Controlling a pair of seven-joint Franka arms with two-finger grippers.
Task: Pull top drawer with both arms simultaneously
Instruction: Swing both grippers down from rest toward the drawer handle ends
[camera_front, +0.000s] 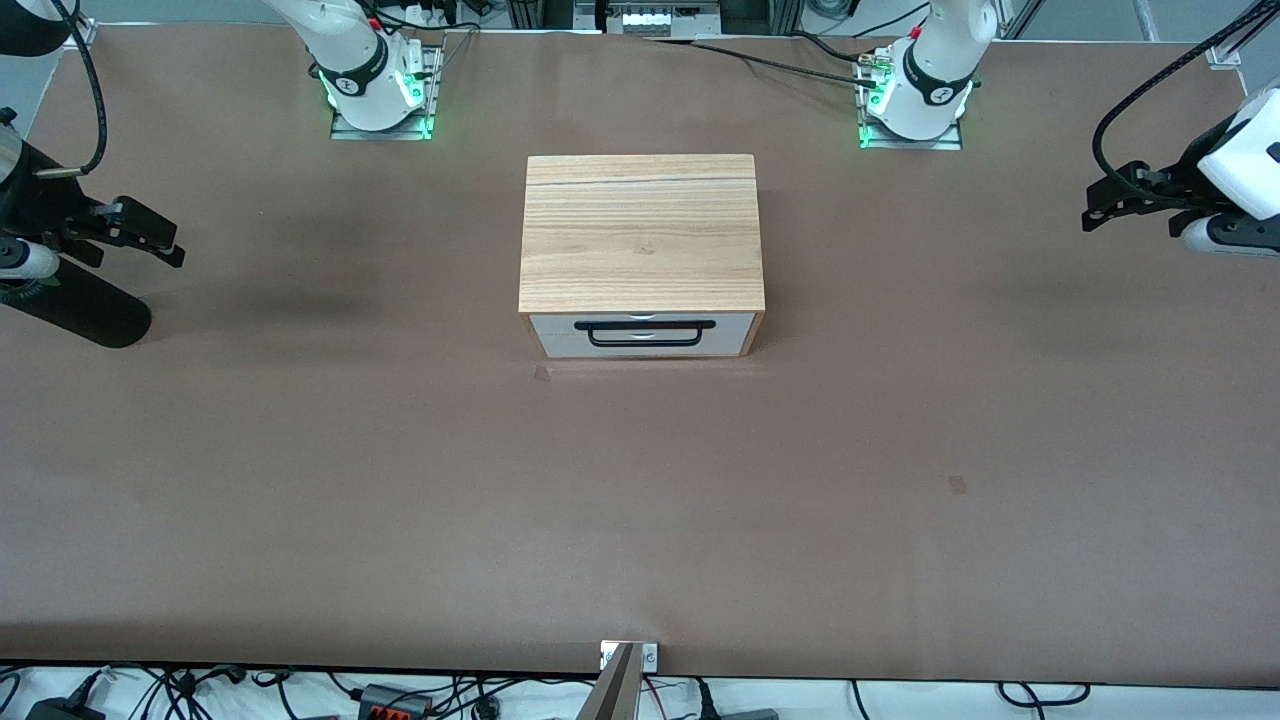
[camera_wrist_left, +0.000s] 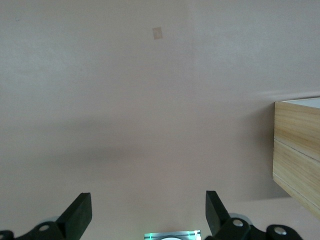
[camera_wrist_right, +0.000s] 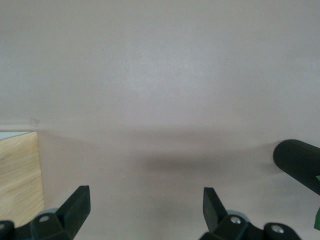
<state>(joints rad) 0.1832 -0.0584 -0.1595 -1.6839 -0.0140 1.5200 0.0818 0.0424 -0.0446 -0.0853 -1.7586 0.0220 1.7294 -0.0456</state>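
The cabinet has a light wood-grain top board (camera_front: 640, 230) and stands at the table's middle. The top drawer (camera_front: 560, 325) is shut; only its white front and thin black bar handle (camera_front: 645, 324) show, facing the front camera. My left gripper (camera_front: 1100, 205) hangs open and empty above bare table toward the left arm's end, well apart from the cabinet. In the left wrist view it (camera_wrist_left: 148, 212) is open, with the cabinet's side (camera_wrist_left: 297, 150) at the edge. My right gripper (camera_front: 160, 238) hangs open and empty toward the right arm's end. In its wrist view it (camera_wrist_right: 146, 205) is open beside the cabinet (camera_wrist_right: 17, 175).
A second black handle (camera_front: 645, 343) sits just below the top one. A black ribbed cylinder (camera_front: 85, 312) lies below the right gripper, also in the right wrist view (camera_wrist_right: 300, 162). Small tape marks (camera_front: 543, 373) (camera_front: 957, 484) are on the brown table.
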